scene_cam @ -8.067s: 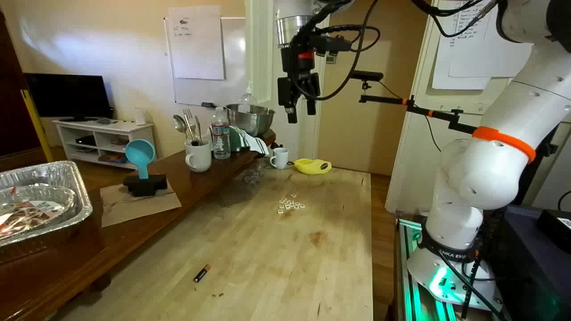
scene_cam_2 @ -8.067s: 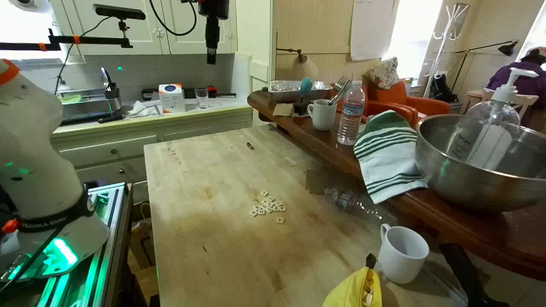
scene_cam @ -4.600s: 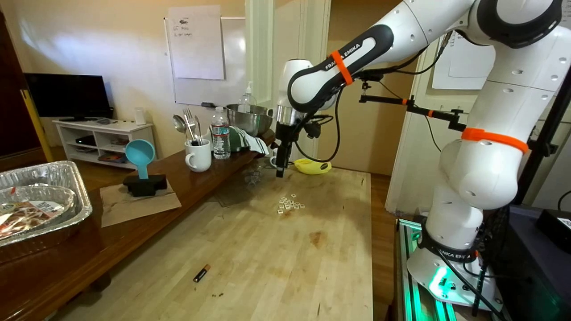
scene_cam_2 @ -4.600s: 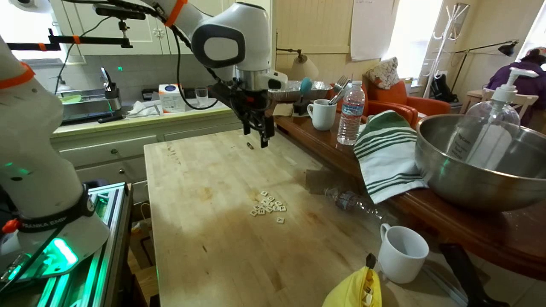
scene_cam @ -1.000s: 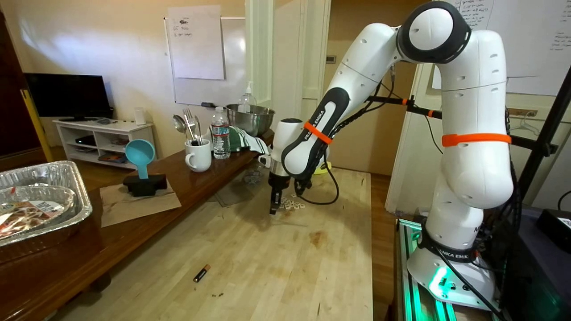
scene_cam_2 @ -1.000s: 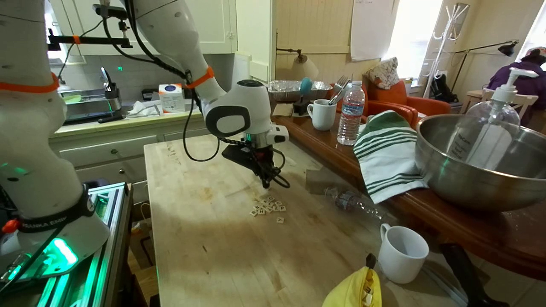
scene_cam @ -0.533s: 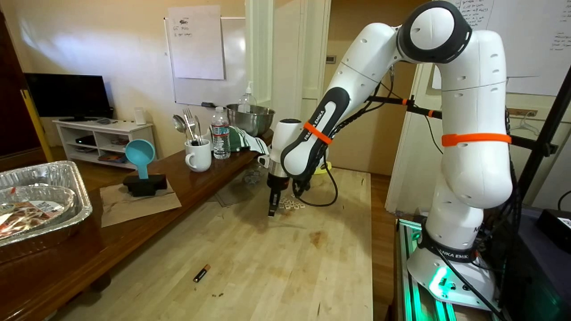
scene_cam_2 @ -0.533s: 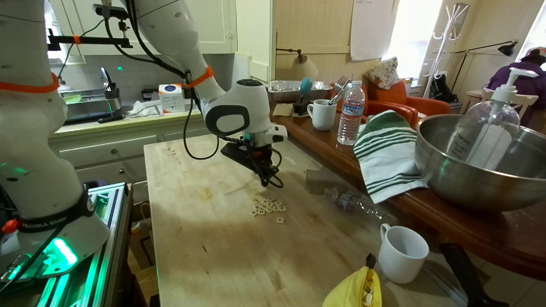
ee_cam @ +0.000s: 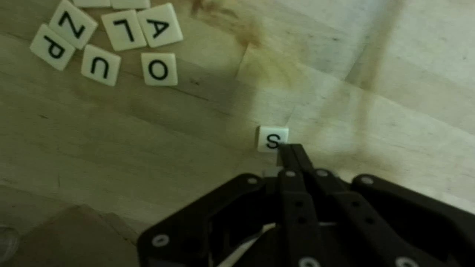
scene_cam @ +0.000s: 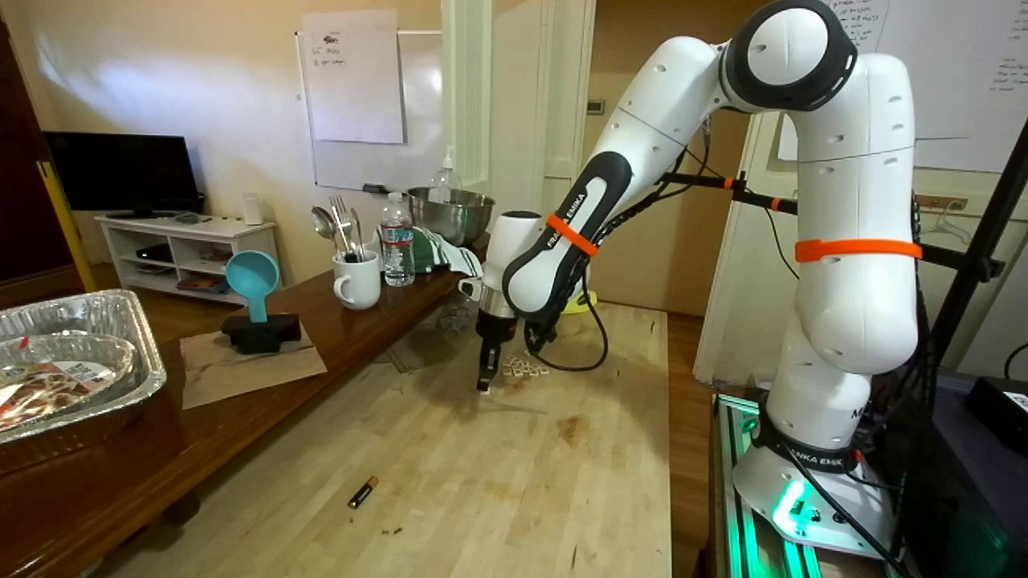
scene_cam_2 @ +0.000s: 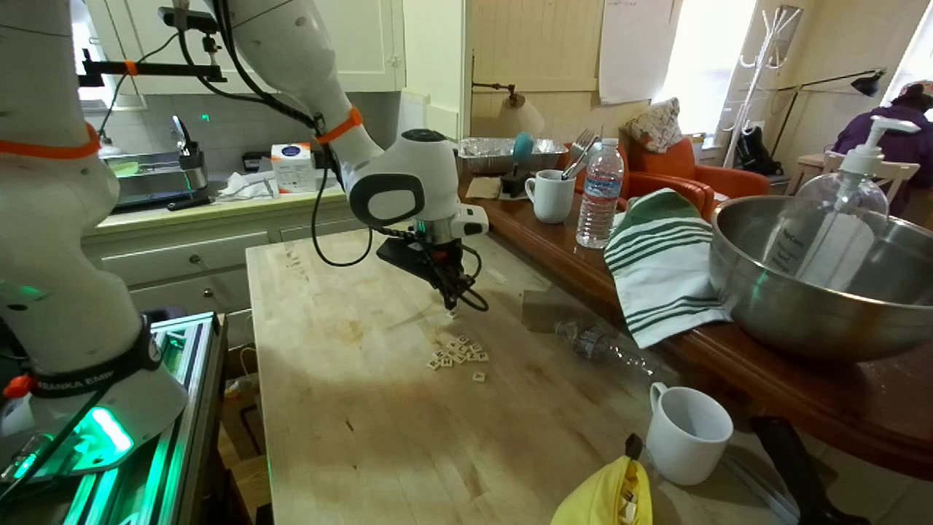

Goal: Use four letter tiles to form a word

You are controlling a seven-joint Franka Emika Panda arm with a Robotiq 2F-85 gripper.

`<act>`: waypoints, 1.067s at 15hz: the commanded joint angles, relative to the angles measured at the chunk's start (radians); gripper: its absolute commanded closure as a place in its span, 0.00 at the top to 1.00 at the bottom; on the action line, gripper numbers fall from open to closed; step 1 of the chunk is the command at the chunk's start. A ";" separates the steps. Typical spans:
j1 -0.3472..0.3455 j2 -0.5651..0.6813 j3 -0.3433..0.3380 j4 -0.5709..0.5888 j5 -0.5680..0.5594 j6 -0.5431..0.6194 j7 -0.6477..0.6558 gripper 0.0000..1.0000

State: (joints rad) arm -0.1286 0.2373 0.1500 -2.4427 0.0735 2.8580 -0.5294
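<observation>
In the wrist view the gripper (ee_cam: 291,147) blocks much of the lower frame, its two fingers pressed together. Just past their tips the S tile (ee_cam: 271,137) lies on the wooden table (ee_cam: 167,148); a finger covers its lower right corner, and whether the two touch cannot be told. At upper left lie more letter tiles (ee_cam: 159,69), among them O, A, L, U and P, with one that could be N or Z; two others are cut by the top edge, their letters out of frame. A brown flat thing (ee_cam: 74,241) is cropped at lower left. In an exterior view the pile of tiles is too small to read and a black cable (scene_cam: 572,368) crosses its edge; the arm (scene_cam: 662,92) hides most of a yellow pouch (scene_cam: 580,304). A battery (scene_cam: 363,492) lies well apart from the tiles. In an exterior view the gripper's dark tips are hard to make out over the S tile; a lone tile (scene_cam_2: 479,377) sits just beside the pile, a clear bottle (scene_cam_2: 592,343) lies farther off, and a white mug (scene_cam_2: 689,445) stands beside the pouch, which runs off the bottom edge, as does a black handle (scene_cam_2: 794,467).
</observation>
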 commanded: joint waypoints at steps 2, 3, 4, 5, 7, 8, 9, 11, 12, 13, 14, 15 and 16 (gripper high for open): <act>-0.009 -0.058 -0.021 -0.028 -0.028 -0.034 -0.003 0.00; -0.011 -0.064 -0.034 -0.030 -0.037 -0.039 -0.002 0.00; -0.011 -0.069 -0.047 -0.032 -0.046 -0.037 0.003 0.00; -0.015 -0.073 -0.061 -0.035 -0.052 -0.040 0.003 0.00; -0.019 -0.078 -0.087 -0.039 -0.062 -0.043 0.004 0.00; -0.023 -0.078 -0.098 -0.040 -0.066 -0.047 0.004 0.00; -0.025 -0.078 -0.106 -0.044 -0.069 -0.048 0.003 0.00; -0.029 -0.070 -0.119 -0.044 -0.074 -0.055 0.002 0.00; -0.029 -0.065 -0.126 -0.043 -0.078 -0.056 0.005 0.00; -0.032 -0.060 -0.128 -0.042 -0.075 -0.054 -0.001 0.00; -0.032 -0.055 -0.132 -0.041 -0.077 -0.044 0.002 0.00; -0.035 -0.049 -0.131 -0.038 -0.069 -0.039 -0.003 0.00; -0.038 -0.044 -0.128 -0.037 -0.061 -0.032 -0.008 0.00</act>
State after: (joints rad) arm -0.1569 0.1882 0.0225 -2.4742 0.0168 2.8287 -0.5330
